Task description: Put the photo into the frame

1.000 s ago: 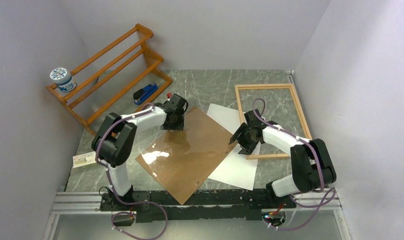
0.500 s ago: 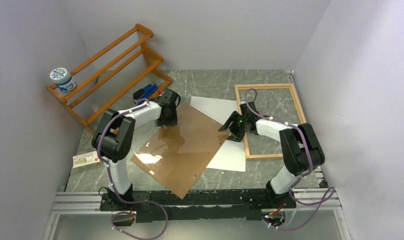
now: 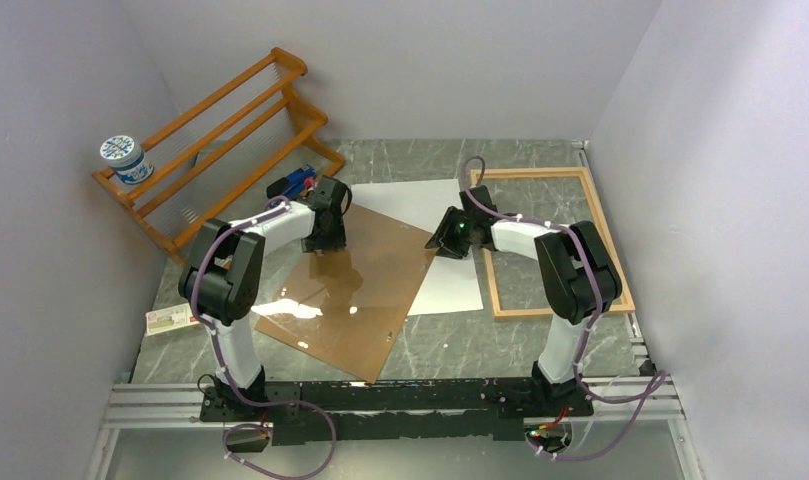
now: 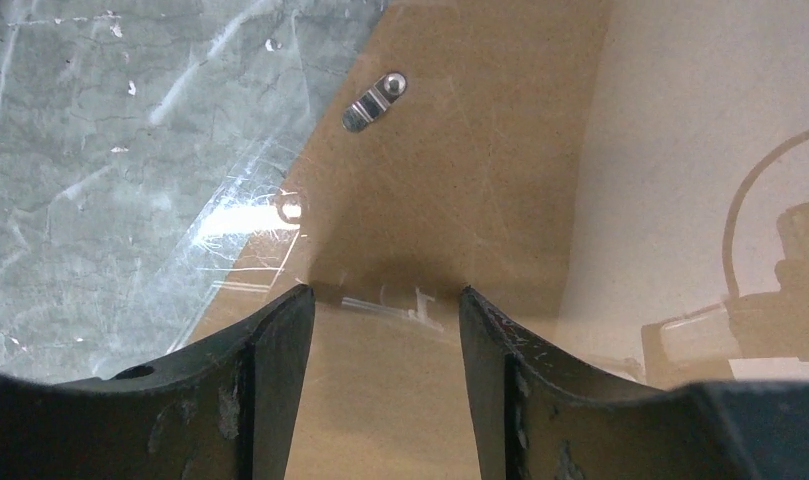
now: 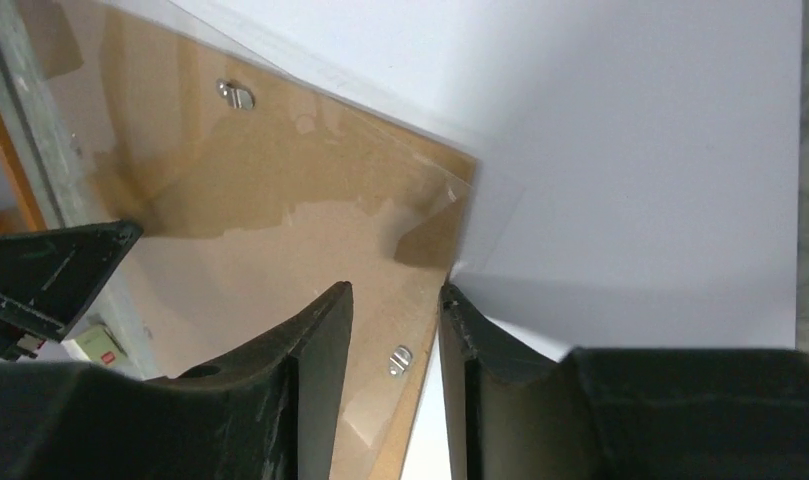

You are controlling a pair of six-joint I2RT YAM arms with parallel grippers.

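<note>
Top external shows you the white paper photo (image 3: pixel 405 200) back-up, long axis near-to-far, beside the thin light-wood frame (image 3: pixel 540 173); left gripper (image 4: pixel 380 300) wide, right gripper (image 5: pixel 395 295) narrow at the glossy brown backing board (image 3: pixel 350 300) corner, grip unclear.

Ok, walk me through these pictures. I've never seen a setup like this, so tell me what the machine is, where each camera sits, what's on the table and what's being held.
Two robot arms are bolted at the near edge of a table, each ending in a two-finger gripper. The wide picture looks down from above and behind them. The other two come from wrist cameras, so the dark prongs are each arm's own fingers.

On the table lie a brown backing board with a clear pane on it, the photo white side up and partly beneath, the wooden frame, and a slatted rack.

The left gripper stands open over the board's far corner. The right gripper straddles its right corner; whether it grips, I cannot tell.
</note>
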